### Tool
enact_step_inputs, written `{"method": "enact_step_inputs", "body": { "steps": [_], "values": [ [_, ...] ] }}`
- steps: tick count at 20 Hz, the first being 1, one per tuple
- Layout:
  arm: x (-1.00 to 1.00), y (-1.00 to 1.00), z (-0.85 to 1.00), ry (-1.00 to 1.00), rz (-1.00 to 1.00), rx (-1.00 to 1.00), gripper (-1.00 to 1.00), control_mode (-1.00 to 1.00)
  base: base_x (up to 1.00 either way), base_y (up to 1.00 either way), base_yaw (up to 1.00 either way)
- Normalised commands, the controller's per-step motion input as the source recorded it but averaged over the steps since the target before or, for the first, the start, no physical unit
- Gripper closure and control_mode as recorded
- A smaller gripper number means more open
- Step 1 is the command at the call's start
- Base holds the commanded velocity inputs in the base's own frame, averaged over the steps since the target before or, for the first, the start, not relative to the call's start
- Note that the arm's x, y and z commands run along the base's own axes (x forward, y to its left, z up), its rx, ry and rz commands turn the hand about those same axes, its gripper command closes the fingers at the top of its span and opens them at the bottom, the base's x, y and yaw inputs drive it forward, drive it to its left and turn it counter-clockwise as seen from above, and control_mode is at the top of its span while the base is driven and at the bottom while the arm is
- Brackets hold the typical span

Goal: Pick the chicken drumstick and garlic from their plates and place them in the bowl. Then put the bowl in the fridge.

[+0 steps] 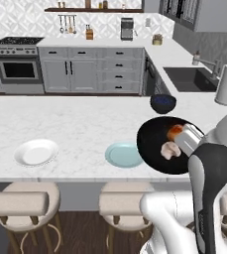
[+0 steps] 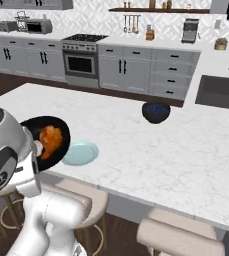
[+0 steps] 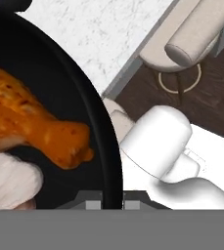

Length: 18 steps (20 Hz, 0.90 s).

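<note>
Left base view: the wide black bowl point(image 1: 157, 146) is lifted over the white marble counter's point(image 1: 80, 124) edge, just beside the pale teal plate point(image 1: 123, 155), holding the orange-brown chicken drumstick point(image 1: 174, 132) and pale garlic bulb point(image 1: 170, 150).

Right base view: a dark blue bowl point(image 2: 155, 112) sits farther back.

Hand view: the gripper point(image 3: 112, 201) is clamped on the bowl's rim.

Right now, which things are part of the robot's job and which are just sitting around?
For the job:
- wide black bowl, held at its rim by the gripper
- orange-brown chicken drumstick
- pale garlic bulb
- white plate
- pale teal plate

Just lying about:
- small dark blue bowl
- beige stools
</note>
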Motion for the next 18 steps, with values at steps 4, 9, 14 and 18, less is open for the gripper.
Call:
{"method": "enact_step_inputs", "body": {
  "steps": [4, 9, 14, 18],
  "values": [
    [0.00, 0.00, 0.00, 0.00, 0.00, 0.00, 1.00, 1.00, -0.04, 0.98, 0.06],
    [0.00, 0.00, 0.00, 0.00, 0.00, 0.00, 1.00, 1.00, 0.00, 1.00, 0.08],
    [0.00, 0.00, 0.00, 0.00, 0.00, 0.00, 1.00, 1.00, -0.76, 1.00, 0.00],
    [0.00, 0.00, 0.00, 0.00, 0.00, 0.00, 1.00, 1.00, -0.78, 1.00, 0.00]
  ]
}}
